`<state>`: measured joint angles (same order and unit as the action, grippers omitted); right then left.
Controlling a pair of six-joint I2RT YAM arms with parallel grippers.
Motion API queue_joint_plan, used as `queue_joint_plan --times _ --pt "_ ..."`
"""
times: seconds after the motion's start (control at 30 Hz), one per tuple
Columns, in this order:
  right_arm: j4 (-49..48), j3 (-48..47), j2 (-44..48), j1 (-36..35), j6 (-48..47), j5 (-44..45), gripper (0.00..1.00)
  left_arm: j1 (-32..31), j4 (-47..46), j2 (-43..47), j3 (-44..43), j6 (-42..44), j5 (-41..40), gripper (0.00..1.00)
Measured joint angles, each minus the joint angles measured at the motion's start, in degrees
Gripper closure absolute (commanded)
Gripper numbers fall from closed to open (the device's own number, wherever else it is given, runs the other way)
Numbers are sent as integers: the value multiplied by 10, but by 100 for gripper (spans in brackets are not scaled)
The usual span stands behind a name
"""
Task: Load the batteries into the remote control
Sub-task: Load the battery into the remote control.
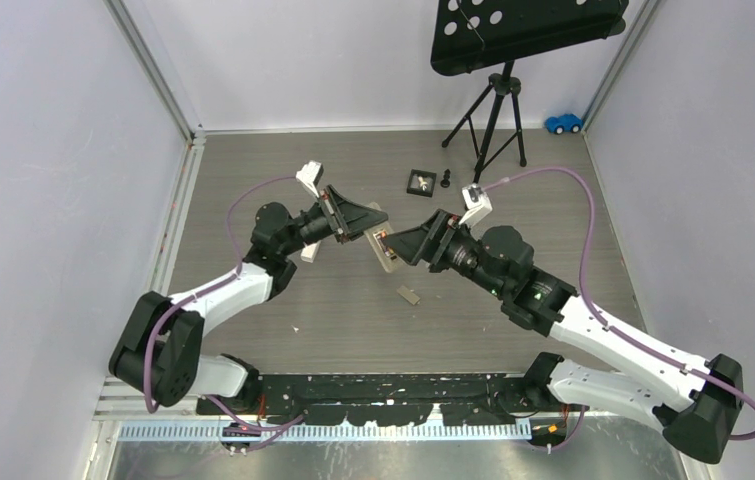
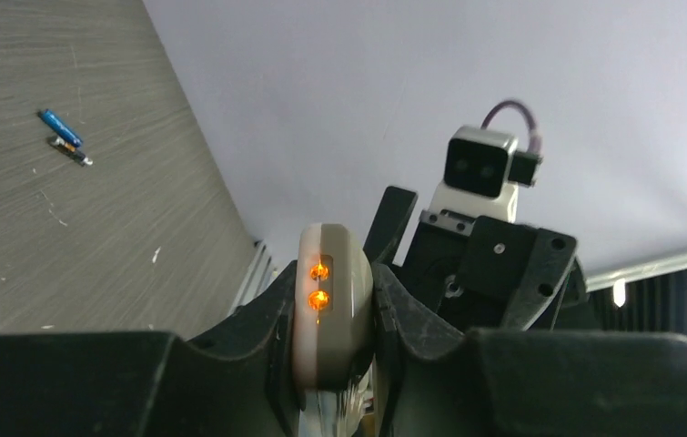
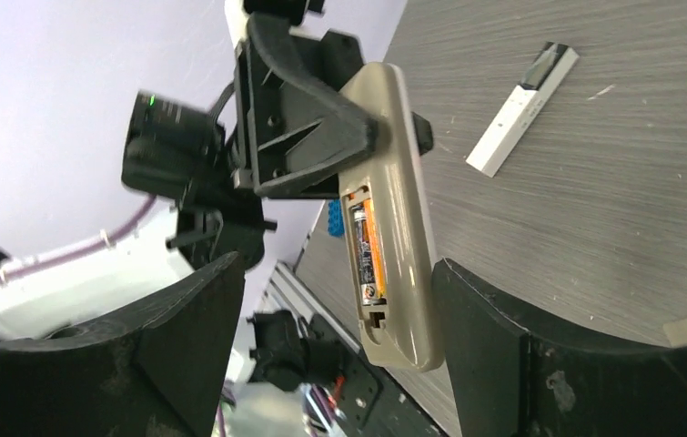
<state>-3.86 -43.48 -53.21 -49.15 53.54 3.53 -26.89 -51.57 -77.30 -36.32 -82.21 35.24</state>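
Remote control point(image 3: 399, 182) sits clamped in the left gripper point(image 1: 358, 222), one orange and one dark battery point(image 3: 368, 250) lying in its open compartment. Jaws of the right gripper point(image 3: 335, 273) stand wide, one on either side of the remote control.

Standing here, I can't read a single word, number or brand on anything. The batteries seated in the remote control point(image 3: 409, 282) have dark and orange wraps, but any print on them is too blurred to make out. The blue battery point(image 2: 57, 123) lying on the counter point(image 2: 94, 255) is too small to show lettering.
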Motion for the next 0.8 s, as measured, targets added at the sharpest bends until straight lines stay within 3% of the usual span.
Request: queue_joint_plan --times 0.1,0.3,0.47,0.8 --pt "0 0 9 2 -47 -49 24 4 18 7 -14 41 54 100" --pt "61 -10 4 2 -143 -114 42 7 60 24 -46 105 139 100" --pt "120 -49 -19 2 -200 -150 45 7 92 48 -51 142 173 100" --pt "115 -58 -55 2 -221 -170 45 10 118 54 -51 169 198 100"
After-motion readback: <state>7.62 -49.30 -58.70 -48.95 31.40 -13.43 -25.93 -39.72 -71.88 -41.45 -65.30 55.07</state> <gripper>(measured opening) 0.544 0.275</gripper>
